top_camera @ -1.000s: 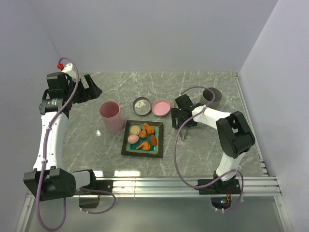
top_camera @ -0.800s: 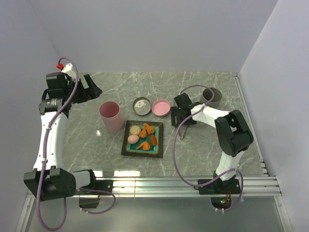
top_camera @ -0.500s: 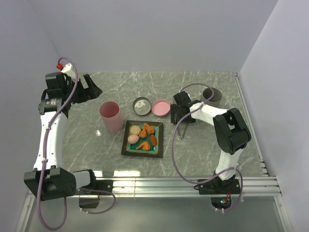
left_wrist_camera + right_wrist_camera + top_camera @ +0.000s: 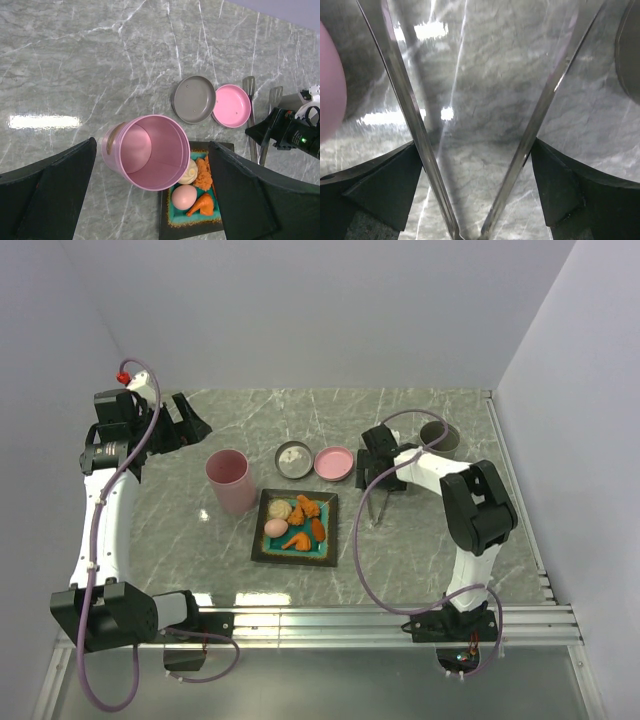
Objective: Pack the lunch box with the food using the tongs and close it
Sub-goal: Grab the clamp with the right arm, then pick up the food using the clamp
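Note:
The pale-pink lunch box [image 4: 230,480] stands open and upright left of the plate; from the left wrist [image 4: 150,150] its inside looks bare. Its pink lid [image 4: 333,462] lies beside a grey disc [image 4: 293,457]. The food [image 4: 297,520], orange fried pieces, a pink egg and a beige ball, sits on a dark plate [image 4: 262,545]. The silver tongs [image 4: 373,508] are right of the plate. My right gripper [image 4: 475,150] straddles them, and both tong arms [image 4: 405,115] press against its fingers. Held high at the back left, my left gripper [image 4: 190,420] is open.
A grey cup [image 4: 440,440] stands at the back right, close behind the right arm. A metal rail [image 4: 380,618] runs along the near table edge, and another runs down the right side. Walls close the back and both sides.
The right wrist has swung a little back. The left arm has not moved.

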You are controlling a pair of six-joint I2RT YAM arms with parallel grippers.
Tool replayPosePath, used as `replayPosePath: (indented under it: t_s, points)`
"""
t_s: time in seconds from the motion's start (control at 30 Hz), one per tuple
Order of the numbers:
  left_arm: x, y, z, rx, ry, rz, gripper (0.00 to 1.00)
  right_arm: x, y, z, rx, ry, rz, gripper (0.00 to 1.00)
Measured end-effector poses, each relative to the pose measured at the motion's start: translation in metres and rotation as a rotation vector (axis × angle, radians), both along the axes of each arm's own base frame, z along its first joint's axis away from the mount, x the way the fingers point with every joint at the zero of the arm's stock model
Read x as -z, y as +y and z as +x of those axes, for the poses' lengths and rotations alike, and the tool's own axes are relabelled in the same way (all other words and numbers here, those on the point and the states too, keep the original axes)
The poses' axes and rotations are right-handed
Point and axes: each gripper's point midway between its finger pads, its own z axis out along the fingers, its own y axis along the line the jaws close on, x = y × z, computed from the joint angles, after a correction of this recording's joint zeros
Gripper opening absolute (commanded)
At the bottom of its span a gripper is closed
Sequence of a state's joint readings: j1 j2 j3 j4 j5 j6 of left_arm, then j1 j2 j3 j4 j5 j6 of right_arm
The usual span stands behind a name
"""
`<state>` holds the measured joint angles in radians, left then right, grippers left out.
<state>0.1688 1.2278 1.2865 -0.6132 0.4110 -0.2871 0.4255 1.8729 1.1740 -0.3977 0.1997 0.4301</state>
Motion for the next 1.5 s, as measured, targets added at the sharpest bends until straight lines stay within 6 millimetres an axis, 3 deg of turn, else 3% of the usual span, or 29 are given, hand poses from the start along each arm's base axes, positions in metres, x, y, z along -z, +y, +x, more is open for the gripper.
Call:
replayPosePath:
  t_s: [0.1,0.27,0.4,0.57,0.8,1.03,1.4,1.5]
  points:
    - [0.0,0.0,0.0,-0.003,0.001,-0.004,0.99,0.0,0.0,0.005,0.005,-0.004,0.001,0.86]
    - [0.0,0.0,0.0,-0.003,0.003,-0.007,0.99,-0.001,-0.003,0.007,0.008,-0.005,0.006,0.66]
    - [0.0,-0.001,0.0,0.004,0.002,-0.012,1.0,-0.002,-0.009,0.004,0.017,0.003,0.032,0.63]
    - [-0.001,-0.004,-0.001,0.019,0.0,-0.018,0.99,-0.011,-0.015,-0.014,0.001,0.027,0.046,0.61]
    - [-0.021,-0.008,0.003,0.063,-0.04,-0.018,0.99,-0.073,-0.011,-0.013,-0.083,-0.088,0.089,0.61]
    - [-0.04,-0.026,-0.004,0.188,-0.112,-0.042,0.99,-0.126,-0.004,-0.022,-0.242,-0.184,0.122,0.61]
    - [-0.08,-0.054,-0.032,0.361,-0.289,-0.058,0.99,-0.22,0.024,-0.07,-0.661,-0.368,0.24,0.62]
    - [-0.082,-0.058,-0.036,0.389,-0.296,-0.068,0.99,-0.229,0.034,-0.09,-0.795,-0.371,0.287,0.63]
